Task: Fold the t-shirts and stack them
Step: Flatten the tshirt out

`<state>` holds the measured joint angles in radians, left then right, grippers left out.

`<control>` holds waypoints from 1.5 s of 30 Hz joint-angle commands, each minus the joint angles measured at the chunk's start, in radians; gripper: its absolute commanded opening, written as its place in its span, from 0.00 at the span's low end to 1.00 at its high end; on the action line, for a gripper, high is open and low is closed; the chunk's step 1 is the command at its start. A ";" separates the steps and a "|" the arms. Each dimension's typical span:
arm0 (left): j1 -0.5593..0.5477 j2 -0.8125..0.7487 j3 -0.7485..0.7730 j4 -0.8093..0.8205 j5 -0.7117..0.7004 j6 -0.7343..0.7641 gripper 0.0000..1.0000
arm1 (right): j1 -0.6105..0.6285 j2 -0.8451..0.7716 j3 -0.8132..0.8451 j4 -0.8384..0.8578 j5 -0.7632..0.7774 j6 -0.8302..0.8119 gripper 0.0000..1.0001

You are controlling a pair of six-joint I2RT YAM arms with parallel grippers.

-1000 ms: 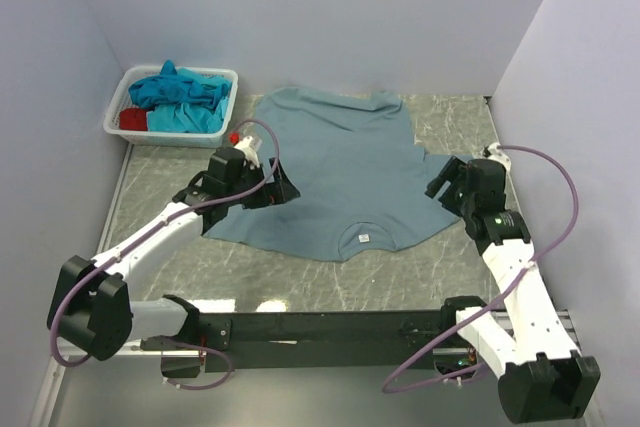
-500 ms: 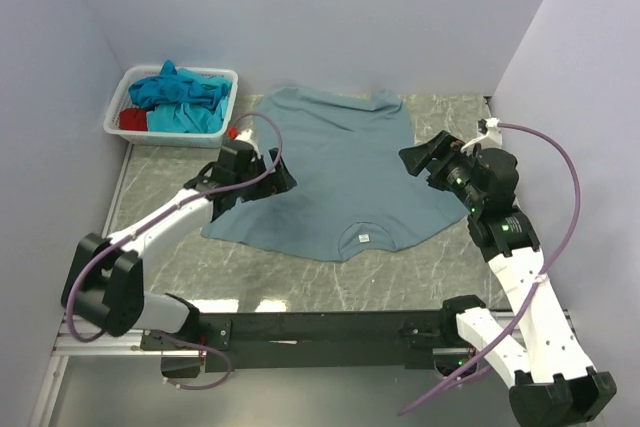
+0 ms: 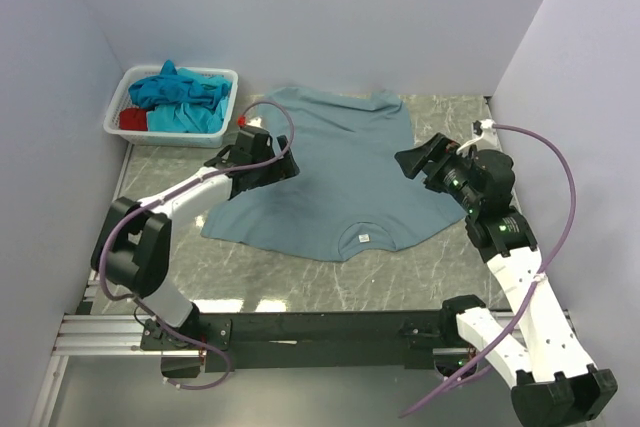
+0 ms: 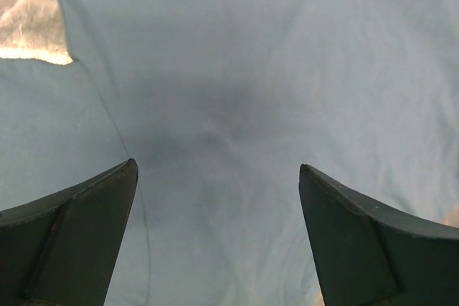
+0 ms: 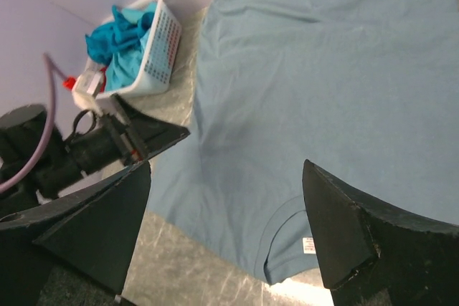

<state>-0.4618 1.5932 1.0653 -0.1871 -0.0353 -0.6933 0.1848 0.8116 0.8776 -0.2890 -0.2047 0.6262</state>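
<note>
Holding the left hand spread fully wide and gripping nothing, low over the left side of the grey-blue t-shirt, with a sleeve seam running under the left finger in the wrist view. Hovering the right hand likewise wide and empty above the shirt's right edge.

Working on a shirt lying flat on the marble surface, collar and white neck label toward the arm bases, hem toward the far wall. Seeing the turquoise t-shirt and red t-shirt bunched in the white basket at the far left corner, well apart from the spread one.

Judging this as lining up for a first side fold. For doing it well:
- descending straight down and pinching only the top layer at the shoulder edge, not mid-panel
- matching both hands along one line, so that the fold is running parallel to the shirt's side
- lifting barely clear of the surface, avoiding dragging the whole shirt
- watching the ripples near the hem and smoothing them before creasing
</note>
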 commanded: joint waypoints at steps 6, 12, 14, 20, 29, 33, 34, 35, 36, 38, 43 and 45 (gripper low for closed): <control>0.002 0.067 -0.085 0.002 0.028 -0.057 0.99 | 0.044 0.064 0.014 0.010 -0.019 -0.046 0.93; -0.026 0.077 -0.238 0.040 0.161 -0.132 0.99 | 0.044 0.107 0.023 0.022 -0.056 -0.034 0.93; -0.073 0.083 -0.264 0.017 0.160 -0.163 0.99 | 0.045 0.092 0.014 0.033 -0.056 -0.048 0.93; -0.289 0.044 -0.280 -0.106 0.216 -0.241 0.99 | 0.051 0.070 0.004 0.040 -0.067 -0.086 0.94; -0.535 -0.117 -0.081 -0.261 -0.102 -0.233 1.00 | 0.048 0.181 0.018 -0.022 0.024 -0.106 0.94; -0.534 -0.179 0.027 -0.258 -0.442 -0.158 0.99 | 0.047 0.163 -0.003 -0.019 0.105 -0.114 0.95; -0.528 -0.190 0.036 -0.227 -0.484 -0.132 1.00 | 0.045 0.159 -0.006 -0.024 0.143 -0.114 0.95; -0.502 -0.209 0.041 -0.151 -0.497 -0.092 0.99 | 0.045 0.159 -0.009 -0.033 0.160 -0.114 0.95; -0.483 -0.216 0.038 -0.102 -0.488 -0.010 0.99 | 0.042 0.161 -0.011 -0.041 0.174 -0.114 0.95; -0.401 -0.222 0.058 -0.060 -0.460 0.034 0.99 | 0.035 0.167 -0.015 -0.059 0.202 -0.118 0.95; -0.169 -0.190 0.105 0.061 -0.422 0.041 1.00 | 0.007 0.211 -0.040 -0.094 0.261 -0.120 0.95; -0.129 -0.150 0.130 0.107 -0.397 0.054 0.99 | -0.001 0.244 -0.043 -0.110 0.304 -0.120 0.95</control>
<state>-0.6548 1.4044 1.1381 -0.1909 -0.4419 -0.6922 0.1989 1.0256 0.8444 -0.3714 0.0181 0.5224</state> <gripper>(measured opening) 0.995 0.951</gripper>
